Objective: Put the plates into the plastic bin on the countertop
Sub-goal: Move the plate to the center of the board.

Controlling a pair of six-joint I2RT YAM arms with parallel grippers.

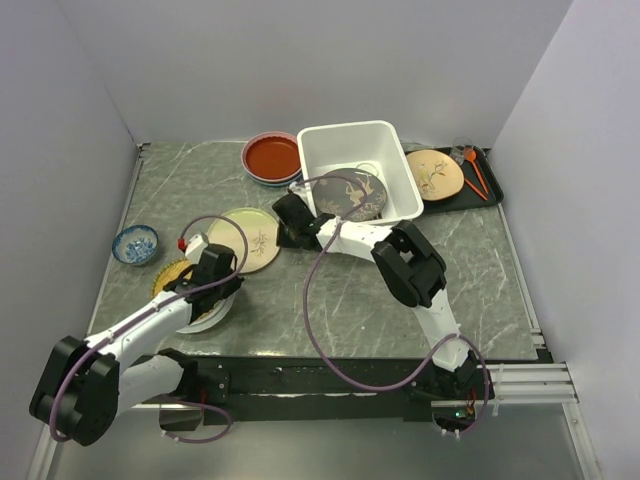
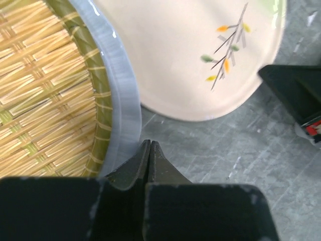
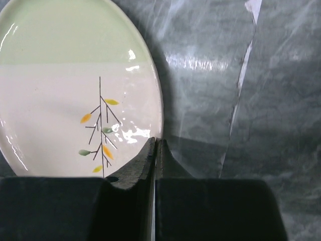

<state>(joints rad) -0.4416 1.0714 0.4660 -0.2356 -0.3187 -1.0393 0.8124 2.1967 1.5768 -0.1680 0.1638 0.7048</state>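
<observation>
Looking at left gripper [image 2: 150, 145]: I see the jaws clenched tip to tip with nothing held. They sit just beside the pale rim under the yellow lattice plate [image 2: 40, 90], at the near left.
Right gripper [image 3: 155, 143]: I see it pressed closed and holding nothing, tips at the right edge of the cream-and-green plate [image 3: 75, 100].
Gap: none between the lattice stack and the cream-and-green plate.
Plastic bin [image 1: 400, 160]: far centre, with the dark plate [image 1: 350, 195] inside.
Red plate [image 1: 272, 155]: just beside the bin's left wall.
Black tray [image 1: 478, 198]: right of the bin, carrying a cream plate [image 1: 433, 173].
Small blue bowl [image 1: 135, 244]: far left, apart from the lattice stack.
Open room: I see bare marble right of the right gripper's tips and across the near right.
</observation>
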